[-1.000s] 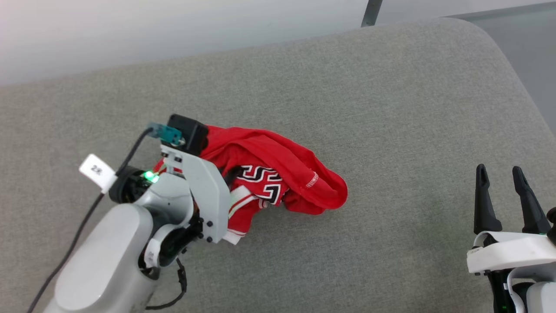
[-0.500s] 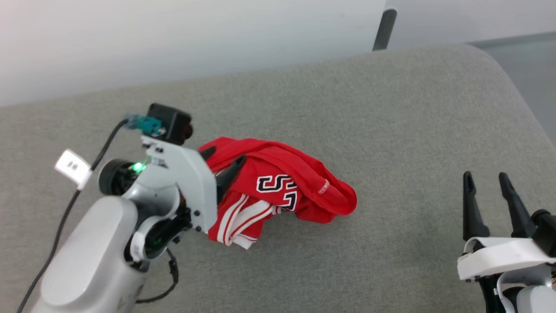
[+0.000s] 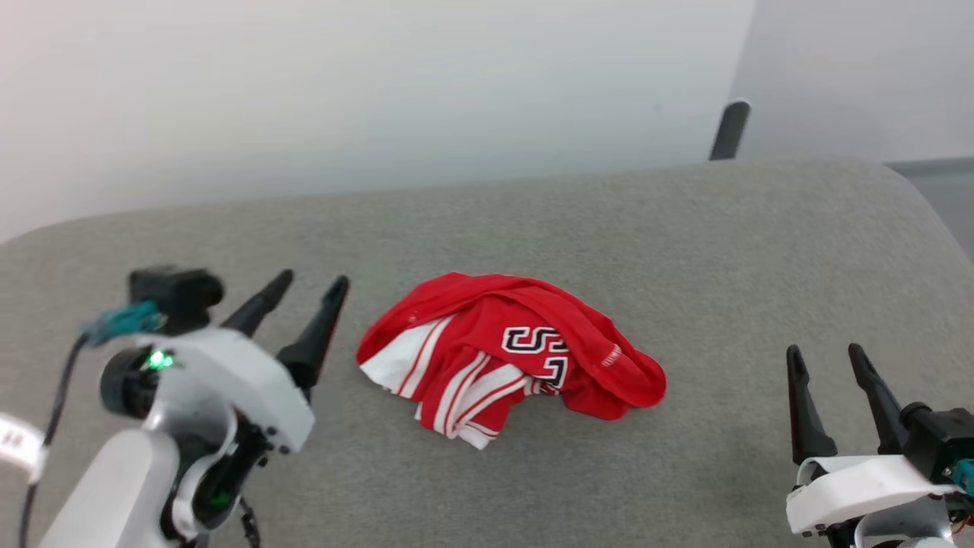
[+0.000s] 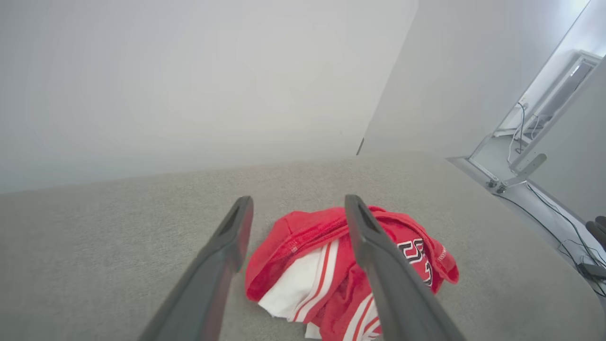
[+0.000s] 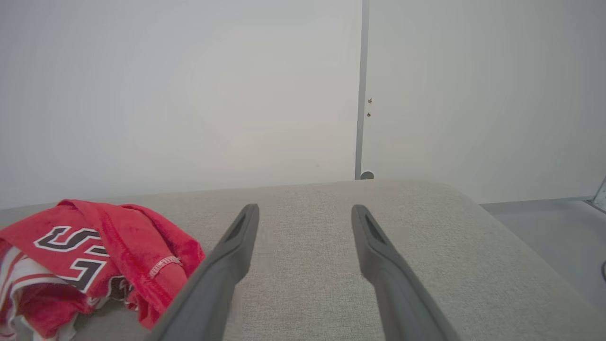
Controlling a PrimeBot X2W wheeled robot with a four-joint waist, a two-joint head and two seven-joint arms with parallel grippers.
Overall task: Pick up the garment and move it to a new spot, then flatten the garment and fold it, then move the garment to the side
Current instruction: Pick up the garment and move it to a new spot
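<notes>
The garment (image 3: 506, 354) is a crumpled heap on the worktop (image 3: 685, 251), so flattening, folding and shifting aside all remain, I'd say. Left claw (image 3: 313, 278) and right claw (image 3: 825, 350) both wide, empty.

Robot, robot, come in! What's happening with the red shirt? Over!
Left tool open, beside jersey, not touching. Right tool open, empty. Jersey crumpled on grey cushion, not flattened. Over.

The print on the garment (image 3: 487, 327) is partly hidden by folds; one side is cut off in the right wrist view.
</notes>
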